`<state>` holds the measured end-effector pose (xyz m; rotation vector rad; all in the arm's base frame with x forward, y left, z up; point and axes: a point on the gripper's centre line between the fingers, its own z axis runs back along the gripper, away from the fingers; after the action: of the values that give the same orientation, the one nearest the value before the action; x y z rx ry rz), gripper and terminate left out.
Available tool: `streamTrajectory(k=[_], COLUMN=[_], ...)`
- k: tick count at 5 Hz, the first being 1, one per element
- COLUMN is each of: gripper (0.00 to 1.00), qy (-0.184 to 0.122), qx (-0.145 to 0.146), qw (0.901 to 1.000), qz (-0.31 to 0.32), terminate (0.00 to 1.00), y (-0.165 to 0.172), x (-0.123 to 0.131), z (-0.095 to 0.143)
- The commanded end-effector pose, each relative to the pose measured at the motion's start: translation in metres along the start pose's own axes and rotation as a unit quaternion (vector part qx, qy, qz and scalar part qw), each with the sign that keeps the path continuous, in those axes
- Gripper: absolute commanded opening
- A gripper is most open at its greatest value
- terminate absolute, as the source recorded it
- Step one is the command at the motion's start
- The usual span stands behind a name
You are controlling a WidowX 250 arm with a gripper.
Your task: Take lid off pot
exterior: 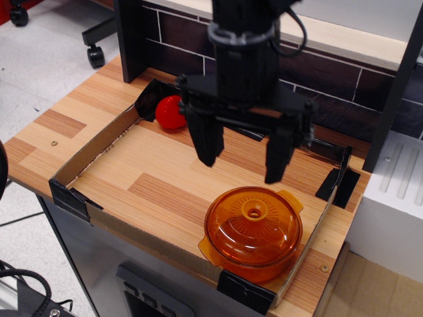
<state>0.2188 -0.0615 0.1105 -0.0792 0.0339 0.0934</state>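
The translucent orange domed lid [254,223] with its small yellowish ring knob [254,212] sits on the orange pot [249,259], whose tab handles show at the rim. The pot stands in the front right corner of the cardboard-walled tray [92,150]. My black gripper [242,168] hangs above the tray, just behind and above the lid, apart from it. Its two fingers [206,140] are spread wide and hold nothing.
A small red ball [169,112] lies in the tray's back left corner, partly behind the gripper. Black tape corners [246,291] brace the tray walls. A dark tiled wall [344,92] runs behind, and a white unit [396,198] stands at the right.
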Motion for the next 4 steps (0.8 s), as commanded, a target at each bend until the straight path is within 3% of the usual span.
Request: streamTrajectory(k=[1, 4], gripper=[1.0, 1.0], qy=[-0.017, -0.022], qx=[0.008, 0.026], qw=[0.9998, 0.9994], qz=[0.002, 0.0], terminate=[0.0, 0.0], y=[-0.009, -0.009], x=[0.005, 0.004], z=[-0.01, -0.035])
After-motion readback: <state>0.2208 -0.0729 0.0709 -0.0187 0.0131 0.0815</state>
